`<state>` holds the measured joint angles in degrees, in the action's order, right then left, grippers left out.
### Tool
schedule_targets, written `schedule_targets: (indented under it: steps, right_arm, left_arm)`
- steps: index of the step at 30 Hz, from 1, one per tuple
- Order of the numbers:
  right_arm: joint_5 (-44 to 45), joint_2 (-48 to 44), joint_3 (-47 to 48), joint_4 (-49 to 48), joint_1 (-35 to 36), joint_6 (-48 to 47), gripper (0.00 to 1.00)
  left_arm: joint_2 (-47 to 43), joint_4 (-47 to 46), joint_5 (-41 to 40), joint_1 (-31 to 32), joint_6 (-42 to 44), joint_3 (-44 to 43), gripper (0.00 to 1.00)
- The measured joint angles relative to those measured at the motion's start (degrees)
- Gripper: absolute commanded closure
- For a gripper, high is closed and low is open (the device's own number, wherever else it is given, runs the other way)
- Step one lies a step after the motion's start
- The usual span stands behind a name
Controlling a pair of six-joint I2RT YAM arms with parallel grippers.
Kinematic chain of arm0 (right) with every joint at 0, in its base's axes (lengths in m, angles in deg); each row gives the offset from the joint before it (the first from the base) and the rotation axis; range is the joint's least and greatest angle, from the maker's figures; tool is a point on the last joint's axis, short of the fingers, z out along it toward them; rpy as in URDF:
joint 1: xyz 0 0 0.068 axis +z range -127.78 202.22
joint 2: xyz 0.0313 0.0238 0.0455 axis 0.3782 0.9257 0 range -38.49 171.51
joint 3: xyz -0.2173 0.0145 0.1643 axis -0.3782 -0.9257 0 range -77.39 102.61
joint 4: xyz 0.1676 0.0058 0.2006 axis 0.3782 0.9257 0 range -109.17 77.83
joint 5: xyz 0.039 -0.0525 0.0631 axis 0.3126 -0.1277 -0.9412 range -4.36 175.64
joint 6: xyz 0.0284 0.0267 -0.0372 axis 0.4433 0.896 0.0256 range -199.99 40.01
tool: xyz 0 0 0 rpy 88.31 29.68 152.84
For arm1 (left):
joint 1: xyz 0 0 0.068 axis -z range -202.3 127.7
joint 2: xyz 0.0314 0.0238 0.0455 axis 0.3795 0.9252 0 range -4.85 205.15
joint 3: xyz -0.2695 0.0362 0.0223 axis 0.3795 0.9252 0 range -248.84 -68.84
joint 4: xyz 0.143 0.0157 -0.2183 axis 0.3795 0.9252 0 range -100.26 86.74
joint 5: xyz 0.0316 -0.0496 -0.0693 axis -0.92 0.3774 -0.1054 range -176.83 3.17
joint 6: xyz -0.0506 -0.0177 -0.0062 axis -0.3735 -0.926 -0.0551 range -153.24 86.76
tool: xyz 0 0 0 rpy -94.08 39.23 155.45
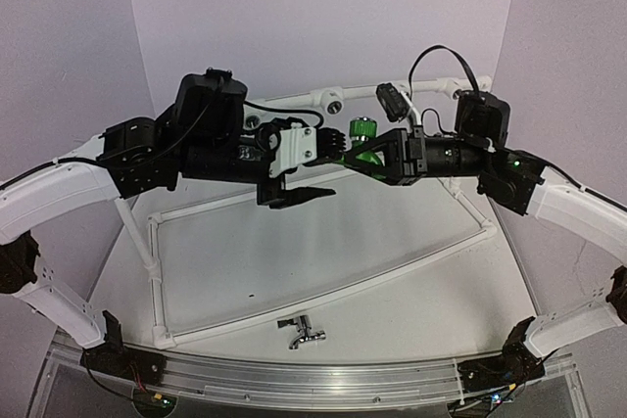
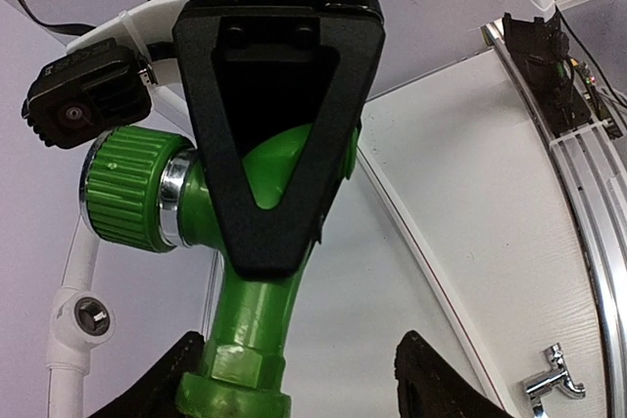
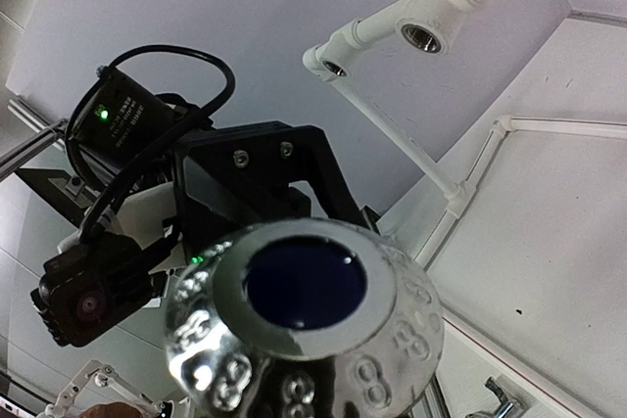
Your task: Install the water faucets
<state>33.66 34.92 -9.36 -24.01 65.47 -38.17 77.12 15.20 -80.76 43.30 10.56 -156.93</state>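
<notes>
**A:** Well, the green tap [image 1: 362, 132] is up in the air at the far middle, above the counter [image 1: 411, 281]. The right claw [image 1: 370, 158] is clamped across its body, and the left wrist view shows one black finger lying flat over the bend.

**B:** And the left claw [image 2: 294, 391]?

**A:** Jaws wide apart, one on either side of the tap's lower hex end. There is a clear gap on one side. On the other I can't tell whether finger meets plastic.

**B:** So a hand-over?

**A:** My reading is a hand-over or a second grip in mid-air, before the tap goes to a socket [image 1: 334, 104] on the white pipe frame [image 1: 323, 293]. Neither tap is fitted yet.

**B:** How to do it well?

**A:** Centre the hex end between the left jaws first. Then close squarely on the flats, not on the ribbed knob [image 2: 125, 188], which would likely turn in the grip. The right claw should let go only once the left has a firm hold, because smooth plastic could slip or swing. I can't make out which end carries the thread, so whichever it is should be left free for the socket.

**B:** The metal tap [image 1: 304, 332]?

**A:** It lies on the counter at the near edge, just outside the frame's near pipe and well apart from both claws.
</notes>
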Motion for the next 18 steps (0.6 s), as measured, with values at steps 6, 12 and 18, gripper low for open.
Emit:
schedule_targets:
  steps: [6,12,18]
  right_arm:
    - [-0.2,0.0,-1.1,0.1,0.4,0.0,1.0]
    - [-0.3,0.0,-1.6,0.3,0.5,0.0,1.0]
    - [-0.7,0.0,-1.6,0.2,0.6,-0.4,0.71]
  left_arm:
    - [0.4,-0.1,-0.7,0.7,1.0,0.0,0.54]
    - [0.5,-0.5,-0.9,0.8,1.3,-0.1,0.74]
    - [0.5,-0.9,-1.1,0.9,1.0,-0.1,0.95]
